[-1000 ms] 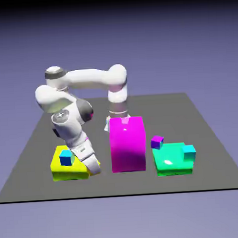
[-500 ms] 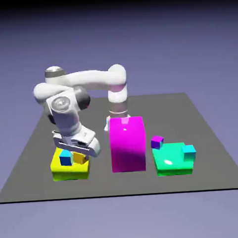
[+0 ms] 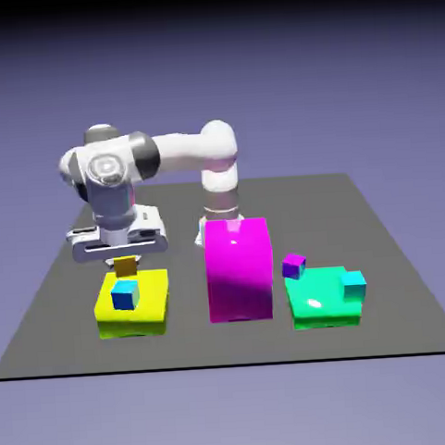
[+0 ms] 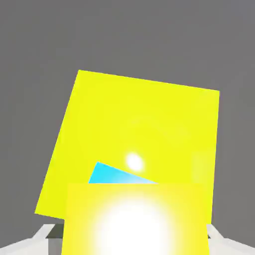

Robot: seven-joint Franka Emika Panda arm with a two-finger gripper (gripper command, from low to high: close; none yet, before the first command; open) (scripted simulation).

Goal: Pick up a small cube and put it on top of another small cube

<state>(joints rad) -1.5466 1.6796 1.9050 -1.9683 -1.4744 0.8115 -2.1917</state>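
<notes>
The jaws pinch the little orange cube. Below them, the little blue cube sits on the yellow block.

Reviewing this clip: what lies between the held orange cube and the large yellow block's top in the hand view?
The small blue cube, partly hidden behind the held cube, shows against the yellow block.
</notes>
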